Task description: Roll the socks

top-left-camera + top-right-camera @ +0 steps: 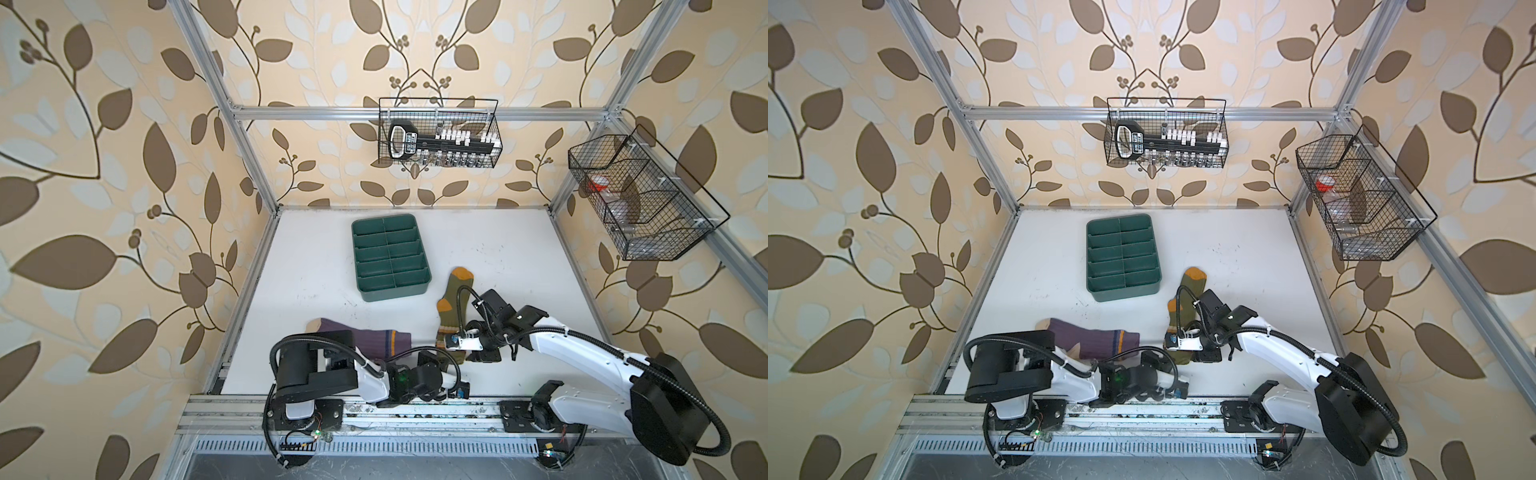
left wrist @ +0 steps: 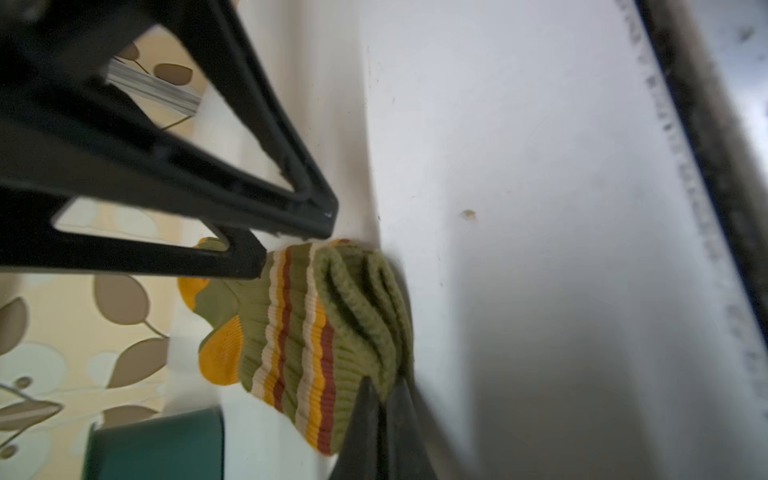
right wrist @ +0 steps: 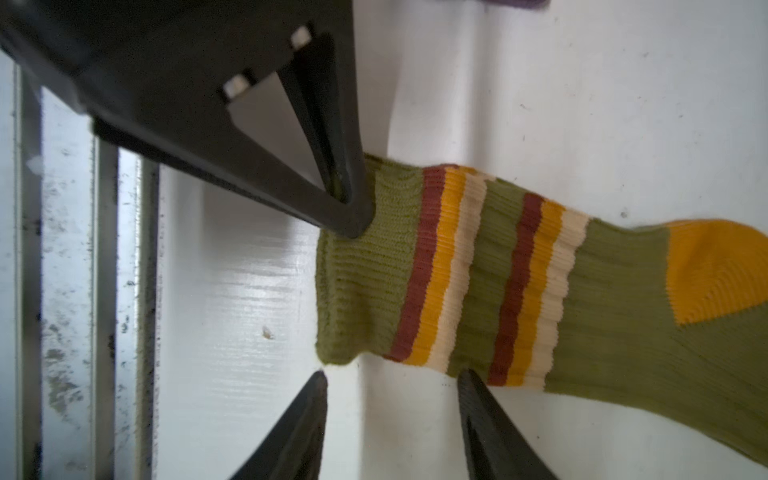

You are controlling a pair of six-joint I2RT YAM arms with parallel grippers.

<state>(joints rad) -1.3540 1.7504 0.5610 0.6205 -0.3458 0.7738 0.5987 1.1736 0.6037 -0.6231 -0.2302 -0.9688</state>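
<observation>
Left hand (image 2: 384, 384) on olive sock (image 2: 299, 324)

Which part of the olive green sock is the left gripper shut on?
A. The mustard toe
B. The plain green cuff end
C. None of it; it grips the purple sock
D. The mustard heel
B: in the left wrist view the left gripper is closed on the bunched plain green cuff end of the olive green sock, beyond the stripes.
</observation>
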